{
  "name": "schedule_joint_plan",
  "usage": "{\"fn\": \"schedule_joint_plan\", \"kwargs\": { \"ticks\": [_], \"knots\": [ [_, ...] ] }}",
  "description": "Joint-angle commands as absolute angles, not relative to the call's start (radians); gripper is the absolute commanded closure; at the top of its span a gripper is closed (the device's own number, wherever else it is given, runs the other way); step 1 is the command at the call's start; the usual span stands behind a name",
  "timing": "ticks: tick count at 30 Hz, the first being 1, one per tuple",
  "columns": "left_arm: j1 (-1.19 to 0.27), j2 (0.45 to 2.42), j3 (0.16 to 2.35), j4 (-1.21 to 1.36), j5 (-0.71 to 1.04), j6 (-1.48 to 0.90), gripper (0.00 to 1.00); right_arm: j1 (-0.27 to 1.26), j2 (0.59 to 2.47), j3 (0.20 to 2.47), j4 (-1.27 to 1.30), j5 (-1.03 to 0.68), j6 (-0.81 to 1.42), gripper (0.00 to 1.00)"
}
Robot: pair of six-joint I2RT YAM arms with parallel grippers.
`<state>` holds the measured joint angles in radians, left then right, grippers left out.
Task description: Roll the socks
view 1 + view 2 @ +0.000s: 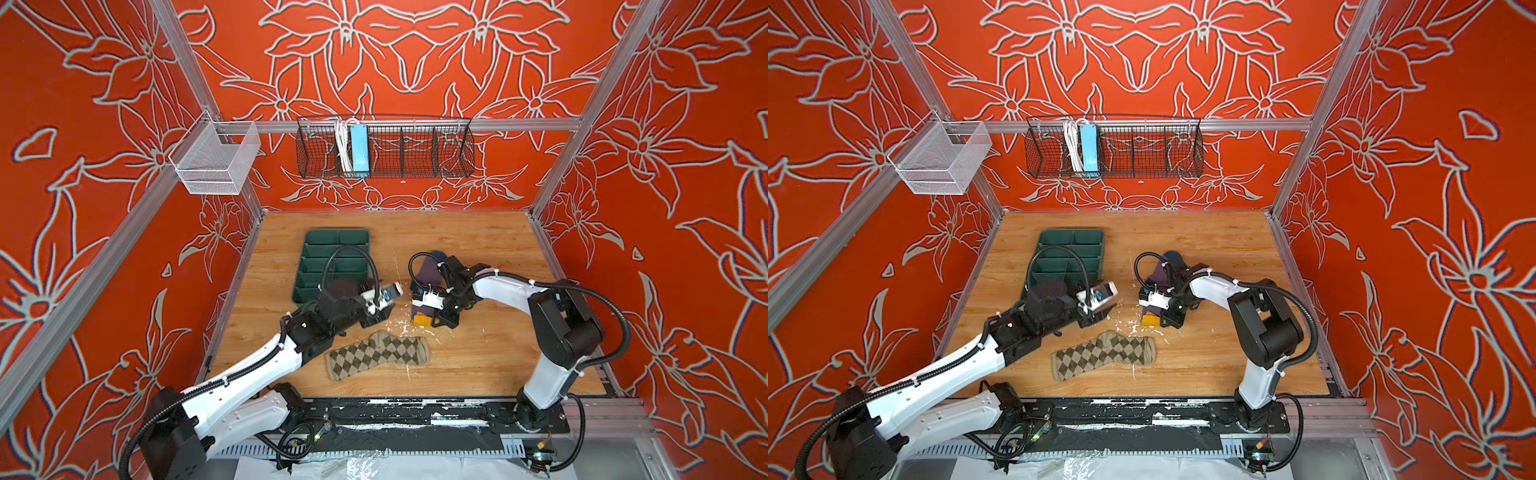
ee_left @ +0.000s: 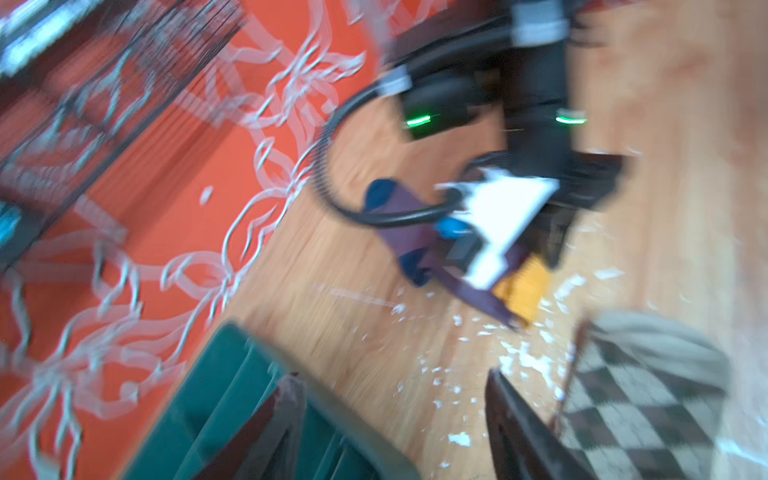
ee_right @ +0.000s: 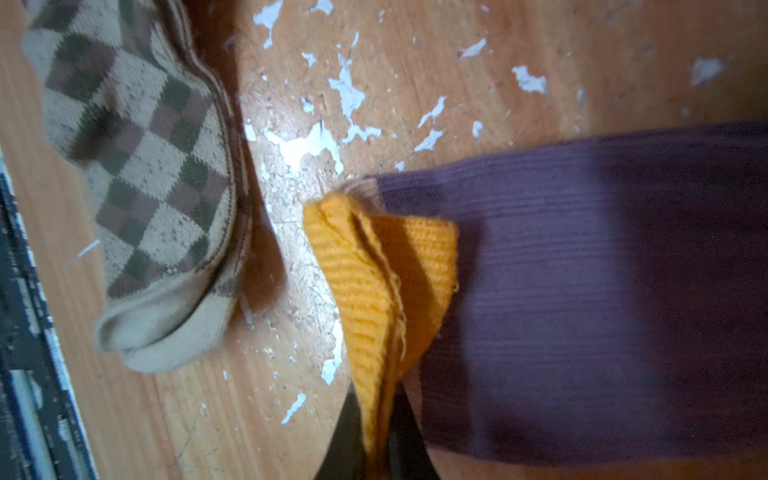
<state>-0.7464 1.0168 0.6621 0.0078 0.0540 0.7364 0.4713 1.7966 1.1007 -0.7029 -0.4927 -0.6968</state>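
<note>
The right hand (image 3: 376, 432) is clenched on the yellow cuff (image 3: 361, 282) of the purple sock (image 3: 582, 291), pinching its folded edge. From that cuff the purple sock runs along the tabletop (image 1: 490, 357) toward the back wall, partly under the arm's wrist. The left hand (image 2: 392, 378) hangs released just left of the purple sock, fingers apart and holding nothing. The checked sock (image 1: 378, 353) lies flat in front of the purple sock, near its cuff but apart. A green tray (image 1: 332, 257) sits left of the purple sock.
</note>
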Motion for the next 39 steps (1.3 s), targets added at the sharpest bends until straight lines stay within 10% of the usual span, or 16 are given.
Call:
{"fn": "schedule_joint_plan", "kwargs": {
  "ticks": [1,31,39],
  "knots": [
    [-0.830,1.140,0.657,0.095,0.032,1.031,0.38,0.453,1.851,1.151,-0.822,-0.568,-0.696,1.00],
    [-0.933,1.839,0.798,0.385,-0.141,1.074,0.75,0.417,1.932,1.194,-0.835,-0.600,-0.705,1.00],
    [-0.930,1.886,0.816,0.396,-0.202,1.062,1.00,0.417,1.912,1.188,-0.838,-0.607,-0.703,0.92]
  ]
}}
